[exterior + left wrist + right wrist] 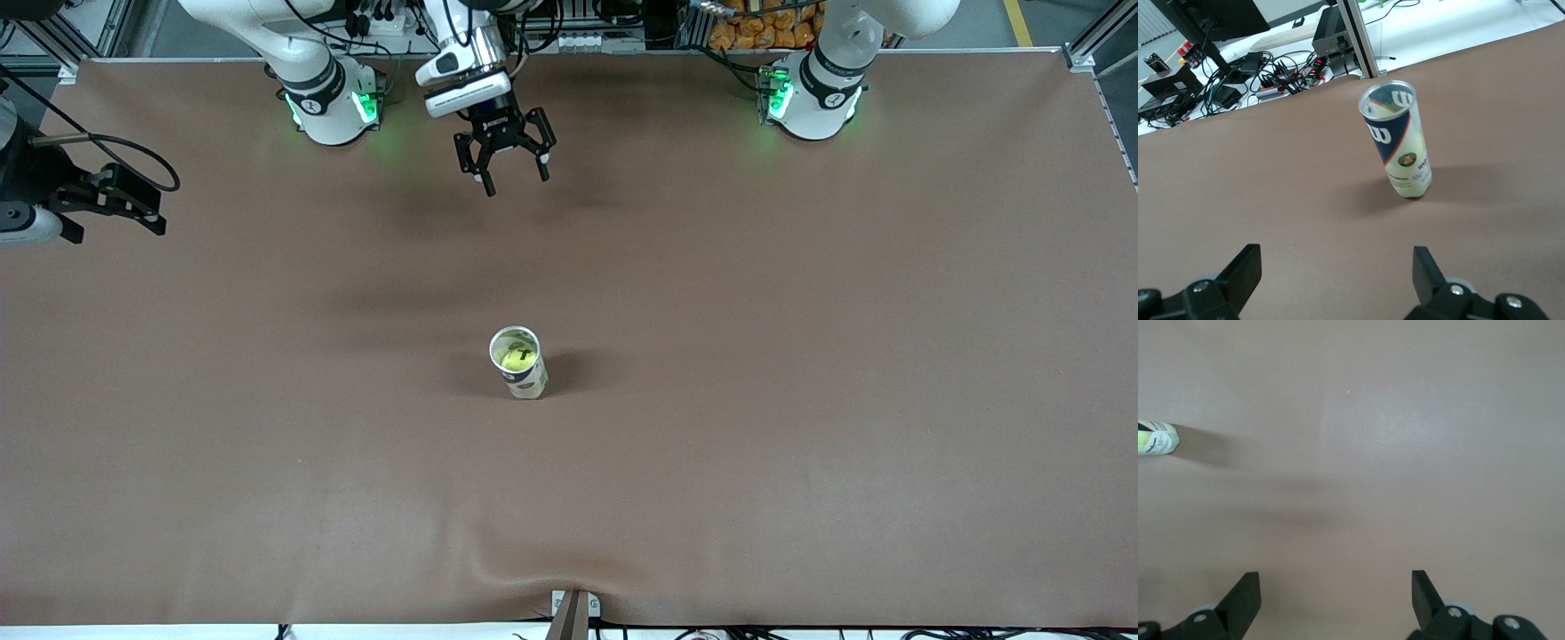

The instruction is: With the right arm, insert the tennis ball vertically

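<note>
While the tennis ball (518,357) is sitting inside the clear can (524,378), the can is standing upright near the centre of the front frame, on the brown surface (800,400), with its mouth open toward the camera. Yellow-green felt is showing through that mouth.

The left gripper (516,180) is hanging in the upper middle of the front frame, over the surface between the 2 bases and well apart from the can. Its jaws are standing spread with nothing between them. In the left wrist view the gripper (1335,267) is showing along the bottom of the frame, and the can (1401,153) is standing just above the frame's middle, blue label and white logo facing the lens.

The right gripper (147,209) is hovering at the frame's edge over the right arm's end of the surface, in the upper half of the front frame. Its jaws are also standing spread and holding nothing. The right wrist view is showing this gripper (1335,587) at the bottom of the frame, over bare surface, with the can (1155,439) only just peeking in at the frame's edge.
</note>
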You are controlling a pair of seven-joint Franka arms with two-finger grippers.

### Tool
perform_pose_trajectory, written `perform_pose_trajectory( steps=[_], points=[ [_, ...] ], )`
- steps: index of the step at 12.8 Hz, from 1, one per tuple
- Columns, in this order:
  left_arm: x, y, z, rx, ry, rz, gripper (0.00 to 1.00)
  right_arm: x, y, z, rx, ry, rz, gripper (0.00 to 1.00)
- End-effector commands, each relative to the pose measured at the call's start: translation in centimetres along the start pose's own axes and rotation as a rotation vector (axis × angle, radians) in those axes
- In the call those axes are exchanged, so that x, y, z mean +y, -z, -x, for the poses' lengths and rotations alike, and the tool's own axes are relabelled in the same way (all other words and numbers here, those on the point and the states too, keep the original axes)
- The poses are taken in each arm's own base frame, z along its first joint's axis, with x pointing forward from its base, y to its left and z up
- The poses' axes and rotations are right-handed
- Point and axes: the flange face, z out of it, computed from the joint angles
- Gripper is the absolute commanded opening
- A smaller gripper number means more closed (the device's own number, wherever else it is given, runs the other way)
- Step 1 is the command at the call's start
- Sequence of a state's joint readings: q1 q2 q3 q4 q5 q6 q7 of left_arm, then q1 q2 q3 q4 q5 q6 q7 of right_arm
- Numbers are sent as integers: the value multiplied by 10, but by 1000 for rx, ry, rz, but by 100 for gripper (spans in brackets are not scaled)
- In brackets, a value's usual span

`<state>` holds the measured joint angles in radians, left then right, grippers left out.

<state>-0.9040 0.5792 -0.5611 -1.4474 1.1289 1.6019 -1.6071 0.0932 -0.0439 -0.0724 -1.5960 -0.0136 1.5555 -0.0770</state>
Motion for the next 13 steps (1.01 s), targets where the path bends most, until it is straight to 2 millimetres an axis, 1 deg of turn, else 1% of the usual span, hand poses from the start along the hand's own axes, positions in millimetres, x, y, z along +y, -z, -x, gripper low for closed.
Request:
perform_pose_trajectory(
  steps=[1, 2, 3, 4, 6, 7, 8, 9, 10, 12, 13],
  points=[
    [-24, 7, -24, -86, 34, -7, 100, 11, 0, 9, 5, -36, -13, 100],
    [-34, 6, -37, -112, 57, -9, 100, 11, 1, 9, 4, -35, -13, 100],
    [-46, 12, -52, -134, 58, -3, 100, 11, 0, 9, 2, -36, -13, 100],
    [-57, 10, -65, -171, 44, -1, 100, 12, 1, 9, 2, -36, -13, 100],
    [-75, 1, -89, -213, 56, -1, 100, 12, 0, 9, -1, -36, -14, 100],
    [-85, -4, -100, -237, 78, -4, 100, 8, -1, 6, 2, -29, -13, 100],
    [-96, -12, -114, -260, 74, 0, 100, 3, 0, 6, 2, -23, -13, 100],
    [-107, -14, -125, -280, 40, 8, 100, 4, 1, 7, 3, -24, -11, 100],
    [-124, -20, -141, -297, 28, 9, 100, 11, 1, 8, 2, -29, -13, 100],
    [-165, -31, -177, -338, -10, 24, 100, 27, -3, 9, -8, -57, -17, 100],
    [-189, -36, -197, -355, -36, 35, 100, 25, -1, 9, -5, -58, -22, 100]
  ],
)
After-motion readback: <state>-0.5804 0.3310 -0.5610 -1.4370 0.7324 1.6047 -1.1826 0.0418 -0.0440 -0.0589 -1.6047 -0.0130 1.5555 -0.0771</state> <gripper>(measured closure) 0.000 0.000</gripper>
